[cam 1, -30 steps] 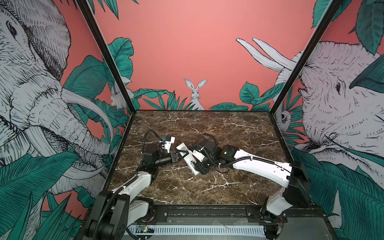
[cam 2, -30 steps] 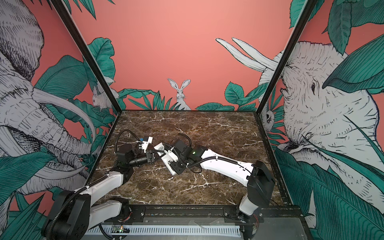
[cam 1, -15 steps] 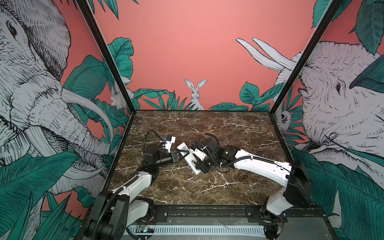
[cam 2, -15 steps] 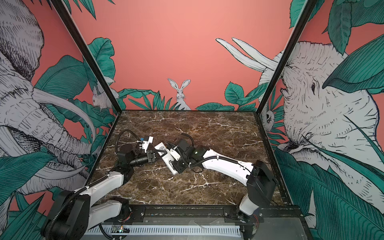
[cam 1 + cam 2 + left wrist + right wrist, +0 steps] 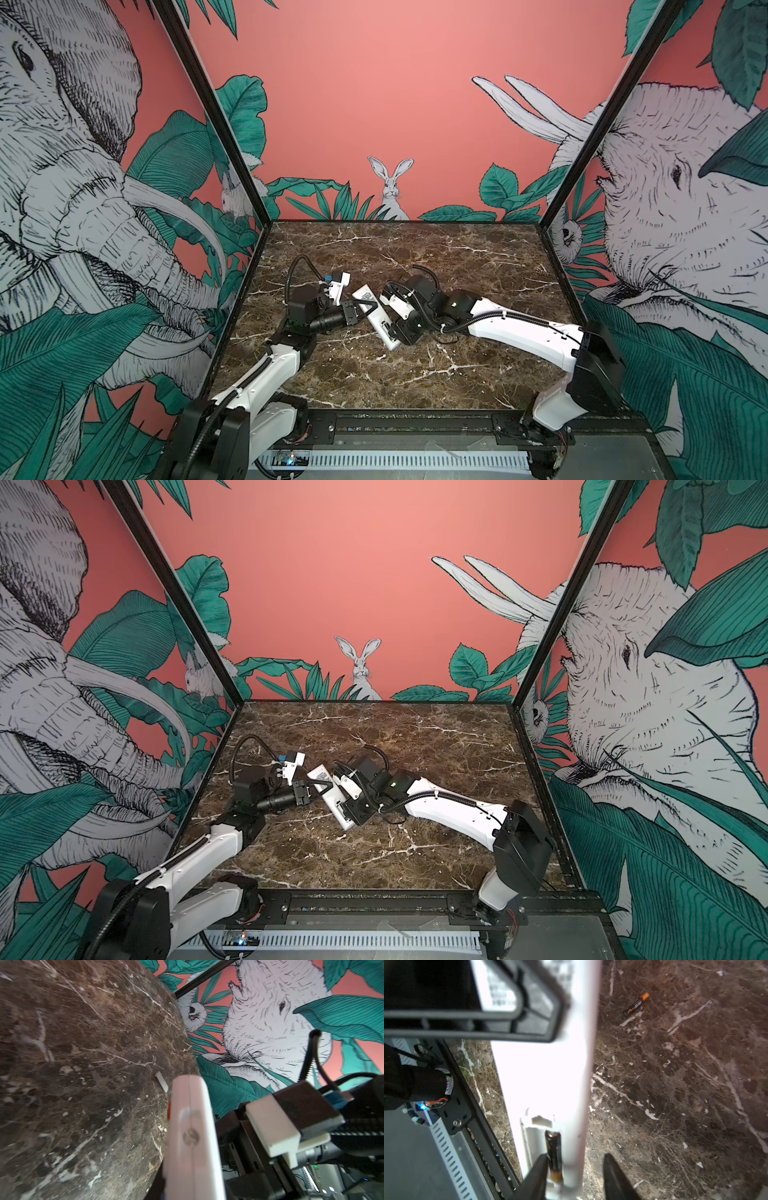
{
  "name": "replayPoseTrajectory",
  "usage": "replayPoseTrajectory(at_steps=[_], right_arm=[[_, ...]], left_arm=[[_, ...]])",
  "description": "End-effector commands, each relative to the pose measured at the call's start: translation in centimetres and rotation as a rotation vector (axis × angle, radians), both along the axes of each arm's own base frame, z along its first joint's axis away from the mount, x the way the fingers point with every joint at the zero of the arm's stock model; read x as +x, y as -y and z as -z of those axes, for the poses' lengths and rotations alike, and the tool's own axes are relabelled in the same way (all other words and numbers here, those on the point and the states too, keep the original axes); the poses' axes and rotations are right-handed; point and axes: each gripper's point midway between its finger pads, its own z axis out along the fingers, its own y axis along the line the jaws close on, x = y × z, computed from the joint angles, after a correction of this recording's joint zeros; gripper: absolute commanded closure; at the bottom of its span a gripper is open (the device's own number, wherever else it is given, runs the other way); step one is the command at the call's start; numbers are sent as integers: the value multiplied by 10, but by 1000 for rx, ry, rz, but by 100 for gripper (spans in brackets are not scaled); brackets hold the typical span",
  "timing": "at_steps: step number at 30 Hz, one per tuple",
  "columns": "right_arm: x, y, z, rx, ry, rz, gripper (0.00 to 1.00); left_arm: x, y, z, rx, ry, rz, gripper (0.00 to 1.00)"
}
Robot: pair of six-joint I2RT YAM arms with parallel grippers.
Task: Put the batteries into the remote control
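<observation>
The remote control (image 5: 546, 1084) is clamped back-up in the left gripper (image 5: 366, 311) over the tabletop (image 5: 675, 1084), with one battery (image 5: 553, 1153) in its open bay. We would seat that battery flat with the right gripper (image 5: 575, 1156), its jaws apart around it. The second battery (image 5: 635, 1004) lies well apart; a white strip (image 5: 161, 1081) lies farther off.

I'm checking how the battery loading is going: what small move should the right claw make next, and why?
Probably lift the open right claw clear of the slim white remote control: one dark orange-tipped battery already lies in its bay, the second battery lies loose on the brown marble table, and the left claw grips the remote.
</observation>
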Motion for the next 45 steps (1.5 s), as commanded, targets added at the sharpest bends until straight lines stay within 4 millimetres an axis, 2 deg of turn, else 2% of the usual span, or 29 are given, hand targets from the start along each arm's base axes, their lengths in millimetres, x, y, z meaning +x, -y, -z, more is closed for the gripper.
replayPoseTrajectory(at_steps=[1, 4, 7, 8, 14, 19, 24, 28, 36, 45], right_arm=[[14, -2, -42, 123, 92, 60, 40], [23, -4, -50, 146, 116, 106, 32], [39, -7, -42, 100, 118, 174, 30], [46, -11, -47, 92, 125, 199, 30], [84, -27, 1, -137, 82, 307, 34], [103, -40, 32, -228, 56, 358, 41], [123, -64, 48, -216, 31, 407, 45], [137, -79, 72, -215, -23, 448, 47], [162, -89, 99, -207, -37, 527, 56], [174, -97, 119, -212, -47, 525, 63]], left_arm=[[9, -27, 11, 217, -1, -107, 100], [17, -51, 15, 388, -37, -177, 100], [19, -71, 18, 518, -75, -180, 100], [19, -76, 17, 546, -77, -178, 100], [15, -100, 7, 714, -72, -179, 100], [7, -115, 14, 786, -70, -224, 100], [3, -119, 3, 784, -16, -261, 100], [1, -117, 0, 767, -3, -254, 100], [-3, -113, -5, 740, 17, -248, 100], [-6, -108, -7, 733, 31, -233, 100]])
